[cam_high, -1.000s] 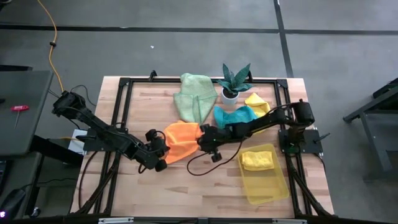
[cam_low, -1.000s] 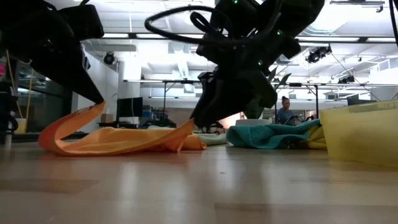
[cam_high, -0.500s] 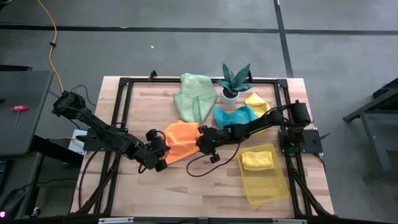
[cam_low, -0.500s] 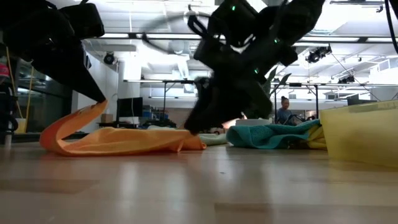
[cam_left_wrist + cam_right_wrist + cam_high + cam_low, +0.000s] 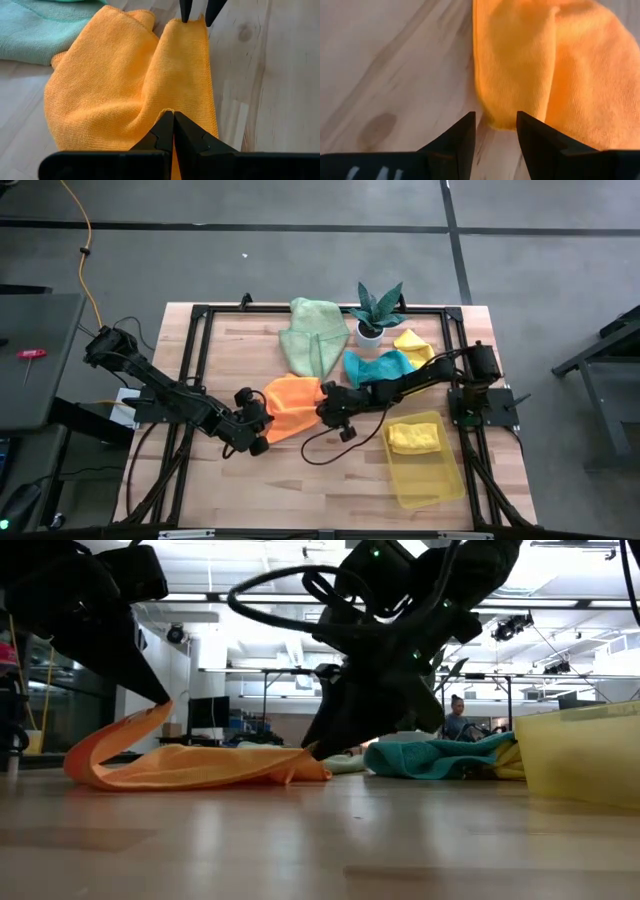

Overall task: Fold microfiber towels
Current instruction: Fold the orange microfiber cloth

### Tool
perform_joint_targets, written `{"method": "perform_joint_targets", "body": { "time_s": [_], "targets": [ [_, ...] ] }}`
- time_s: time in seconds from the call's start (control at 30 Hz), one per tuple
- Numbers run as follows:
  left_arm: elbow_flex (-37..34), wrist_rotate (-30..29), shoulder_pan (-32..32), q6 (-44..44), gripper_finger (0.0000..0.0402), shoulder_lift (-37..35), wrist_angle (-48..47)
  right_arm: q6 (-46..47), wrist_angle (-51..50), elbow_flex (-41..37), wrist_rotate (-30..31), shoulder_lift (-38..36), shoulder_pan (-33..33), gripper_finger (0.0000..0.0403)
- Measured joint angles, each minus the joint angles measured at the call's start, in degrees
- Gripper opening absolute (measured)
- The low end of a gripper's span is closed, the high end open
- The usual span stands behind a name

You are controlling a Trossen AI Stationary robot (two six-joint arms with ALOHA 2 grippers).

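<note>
My left hand [image 5: 262, 432] stays clamped on the orange towel [image 5: 291, 406] at counter centre, lifting its seven-o'clock edge. My right hand [image 5: 326, 409], fingers apart, has shifted slightly at the three-o'clock corner without gripping, so the fold waits.

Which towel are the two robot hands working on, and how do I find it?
Look at the middle of the wooden table, just in front of the pale green towel. The orange towel lies there between the left gripper and the right gripper. It is the only orange one, and one edge is lifted off the table, pinched by the left gripper.
</note>
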Motion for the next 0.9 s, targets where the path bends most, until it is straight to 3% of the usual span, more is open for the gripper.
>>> {"method": "perform_joint_targets", "body": {
  "time_s": [0.47, 0.9],
  "targets": [
    [0.0, 0.0, 0.0, 0.0, 0.0, 0.0, 0.0, -3.43, -0.16, -0.04, -0.15, 0.09, 0.37, 0.0126],
    [0.0, -0.04, 0.0, -0.02, 0.0, 0.0, 0.0, -4.98, 1.24, -0.04, -0.79, 0.11, 0.37, 0.0013]
  ]
}}
